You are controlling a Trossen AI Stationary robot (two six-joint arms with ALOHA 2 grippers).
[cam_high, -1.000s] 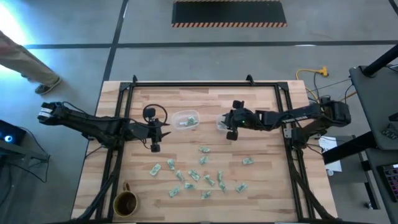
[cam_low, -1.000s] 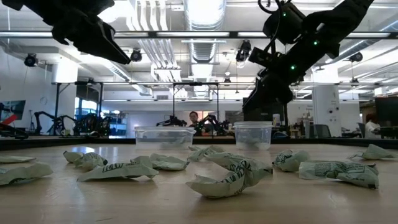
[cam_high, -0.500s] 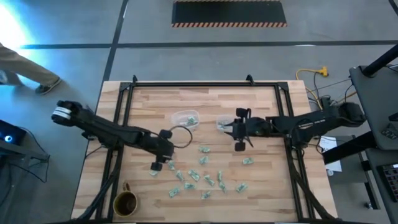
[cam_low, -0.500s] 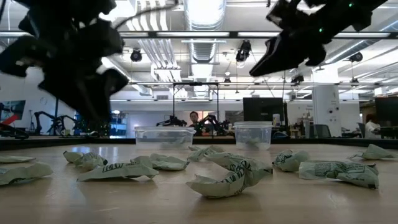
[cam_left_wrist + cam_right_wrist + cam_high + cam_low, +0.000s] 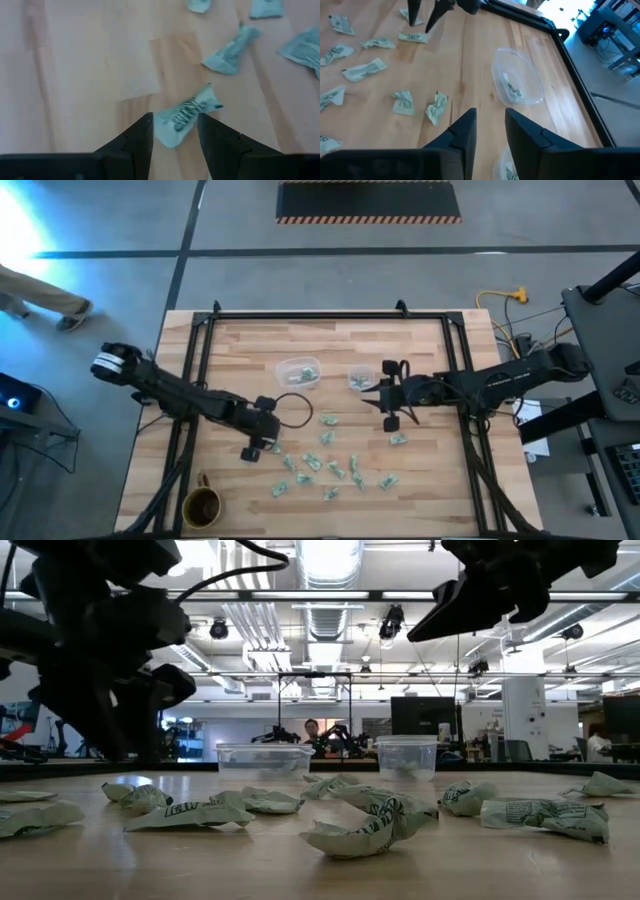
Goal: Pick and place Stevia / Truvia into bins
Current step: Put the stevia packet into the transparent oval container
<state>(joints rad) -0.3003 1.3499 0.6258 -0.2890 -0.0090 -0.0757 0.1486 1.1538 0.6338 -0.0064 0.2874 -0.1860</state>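
Note:
Several crumpled pale green and white Stevia packets (image 5: 320, 465) lie loose on the wooden table (image 5: 420, 350). My left gripper (image 5: 175, 122) points steeply down over the second one (image 5: 186, 112) from the left, open, a fingertip on either side of its end; I cannot tell whether they touch it. In the high view my left gripper (image 5: 251, 451) is at the left of the scatter. The bins stand farther back: the wider one (image 5: 298, 372), with a packet inside, and the smaller one (image 5: 360, 379). My right gripper (image 5: 378, 396) hovers beside the smaller bin, open and empty (image 5: 487, 125).
A brown mug (image 5: 202, 506) stands at the near left corner. A black metal frame (image 5: 330, 317) runs along the table's far and side edges. A person's legs (image 5: 40, 295) show on the floor beyond the left edge. Bare wood lies between the bins and the far edge.
My left gripper has swung toward the near edge and come down onto the left of the scatter, tipping steeply downward. My right gripper has left the smaller bin, going up and toward the near right. The packets and bins have kept still.

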